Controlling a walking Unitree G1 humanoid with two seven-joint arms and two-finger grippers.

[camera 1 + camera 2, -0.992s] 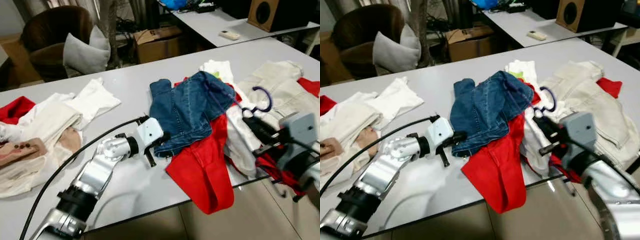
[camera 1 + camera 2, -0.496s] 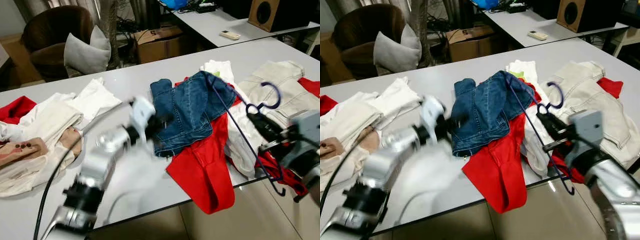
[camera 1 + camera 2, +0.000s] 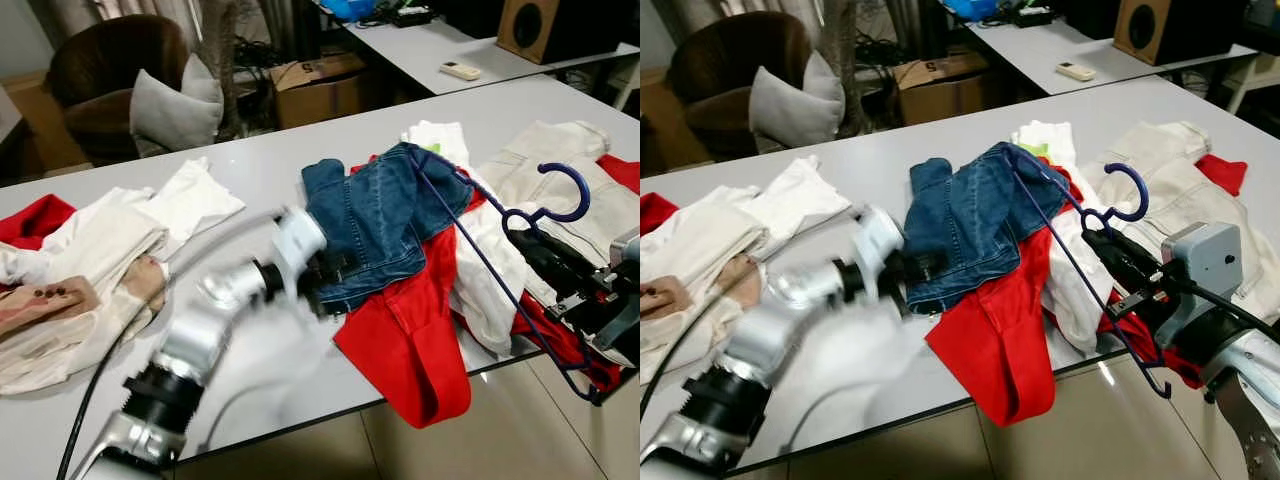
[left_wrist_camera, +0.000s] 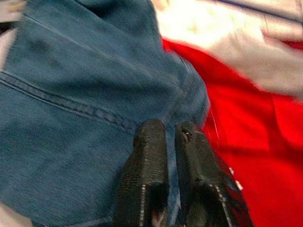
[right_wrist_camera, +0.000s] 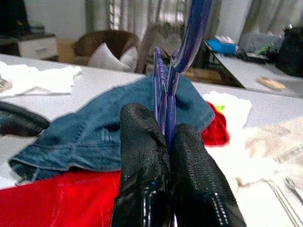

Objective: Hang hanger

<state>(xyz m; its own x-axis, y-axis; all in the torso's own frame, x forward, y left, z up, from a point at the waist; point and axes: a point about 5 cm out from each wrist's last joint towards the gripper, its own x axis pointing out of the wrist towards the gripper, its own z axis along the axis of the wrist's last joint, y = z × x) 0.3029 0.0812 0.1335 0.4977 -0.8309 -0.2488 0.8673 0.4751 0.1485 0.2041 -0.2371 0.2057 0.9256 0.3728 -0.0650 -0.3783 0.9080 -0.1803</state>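
A: While the right gripper (image 3: 1118, 262) is clamped on the neck of the purple hanger (image 3: 1080, 250), just under the hook, where's the rest of the hanger?

B: Hook curls up above the fingertips. One arm runs across to the blue jeans (image 3: 375, 220) and its far end is free, in front of the denim near the top of the pile. The lower corner hangs off the table edge by the robot's right side. The right wrist view shows both black fingers (image 5: 142, 156) pressed together on the purple wire.

A: Left gripper?

B: Left gripper (image 4: 165, 137) sits at the near hem of the jeans, blurred in the head views. The wrist view shows its fingers nearly together with only a thin gap and nothing between them, tips against denim. Call it closed, empty.

A: What does the step need?

B: My read: keep the hanger free of the clothes. Lift it up and back toward the robot so the far end stays clear of the jeans.

A: Risks?

B: Grip is on thin wire, so the hanger may swivel in the fingers. Keep the hook upright. No rail or rod visible yet, so can't say where it hangs.
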